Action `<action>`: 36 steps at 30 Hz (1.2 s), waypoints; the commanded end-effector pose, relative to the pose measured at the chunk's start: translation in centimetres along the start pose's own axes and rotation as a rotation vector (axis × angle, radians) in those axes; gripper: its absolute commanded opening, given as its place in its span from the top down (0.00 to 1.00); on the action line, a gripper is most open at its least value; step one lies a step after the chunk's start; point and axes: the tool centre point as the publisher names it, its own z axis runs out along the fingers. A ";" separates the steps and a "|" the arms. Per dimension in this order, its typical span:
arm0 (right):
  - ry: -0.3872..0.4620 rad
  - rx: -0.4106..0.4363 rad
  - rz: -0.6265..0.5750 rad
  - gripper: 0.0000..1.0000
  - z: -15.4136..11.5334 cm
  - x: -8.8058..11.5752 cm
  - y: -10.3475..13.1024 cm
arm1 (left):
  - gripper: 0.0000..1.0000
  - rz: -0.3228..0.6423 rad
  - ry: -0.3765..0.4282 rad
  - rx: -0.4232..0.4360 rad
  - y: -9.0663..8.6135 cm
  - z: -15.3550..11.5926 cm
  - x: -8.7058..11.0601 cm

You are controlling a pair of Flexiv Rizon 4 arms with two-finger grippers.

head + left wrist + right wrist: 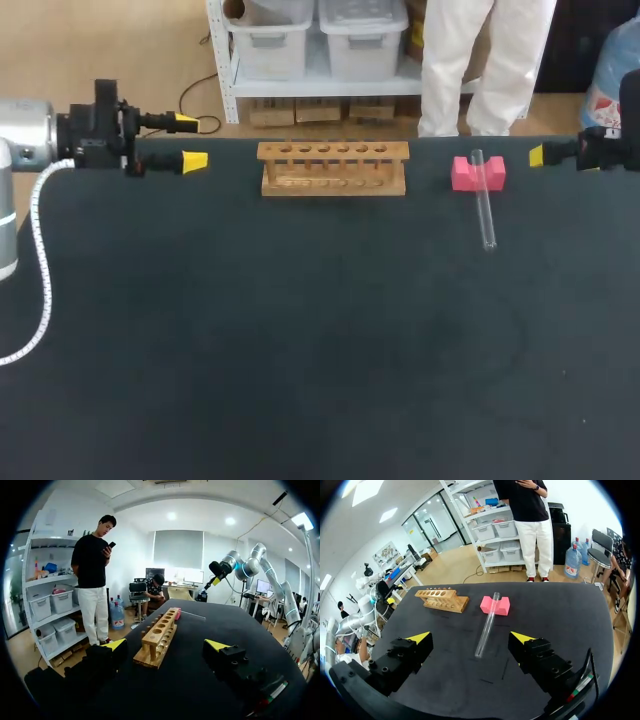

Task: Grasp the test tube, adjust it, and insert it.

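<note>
Item 1. Black table (300, 350): it carries all the items below, and all of them sit in its far part.

Item 2. Test tube (486, 205): clear glass, lying right of centre. Its near end rests on the table. Its far end is propped on the pink block (464, 174), so it lies tilted and runs near to far.

Item 3. Wooden rack (333, 168): upright at far centre, left of the block and apart from it, with a row of holes along its top.

Item 4. My right gripper (471, 639): at the far right edge, just right of the block. Its fingers are spread wide and hold nothing. In the right wrist view the tube lies ahead of the gap between them, and neither finger touches it.

Item 5. My left gripper (190, 141): at the far left edge, fingers likewise apart and empty. The rack stands between it and the tube, which lies well apart from it.
</note>
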 end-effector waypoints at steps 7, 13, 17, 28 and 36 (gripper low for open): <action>0.000 0.007 0.000 0.00 -0.1 0.0 0.1 | 0.00 0.004 0.013 0.008 1.4 1.2 0.3; 0.000 0.007 0.000 0.00 -0.1 0.0 0.1 | 0.00 0.015 0.022 0.015 1.2 1.3 0.4; 0.000 0.007 0.000 0.00 -0.1 0.0 0.1 | 0.00 0.015 0.022 0.015 1.2 1.3 0.4; 0.000 0.007 0.000 0.00 -0.1 0.0 0.1 | 0.00 0.015 0.022 0.015 1.2 1.3 0.4; 0.000 0.007 0.000 0.00 -0.1 0.0 0.1 | 0.00 0.015 0.022 0.015 1.2 1.3 0.4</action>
